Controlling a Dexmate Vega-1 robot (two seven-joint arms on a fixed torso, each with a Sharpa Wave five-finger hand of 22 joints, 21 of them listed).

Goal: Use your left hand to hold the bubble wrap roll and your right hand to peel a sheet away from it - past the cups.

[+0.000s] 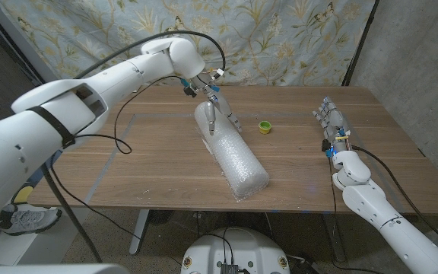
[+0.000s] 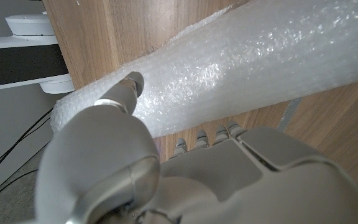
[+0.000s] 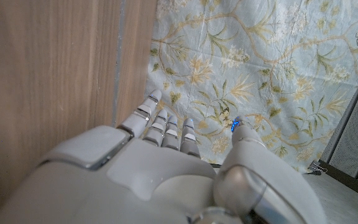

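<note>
A bubble wrap roll [image 1: 234, 160] lies slantwise on the wooden table [image 1: 150, 164], one end near the front edge and the other toward the back. My left hand [image 1: 214, 108] is open over the roll's far end. In the left wrist view its thumb [image 2: 129, 84] hovers over the roll [image 2: 260, 62], and the fingers [image 2: 219, 132] reach down the roll's other side. A small green cup [image 1: 265, 127] stands to the right of the roll's far end. My right hand [image 1: 331, 124] waits at the table's right side, fingers extended and holding nothing [image 3: 160, 162].
A floral curtain [image 1: 280, 38] hangs behind the table. Cables run from both wrists. Bare tabletop lies between the green cup and my right hand, and left of the roll.
</note>
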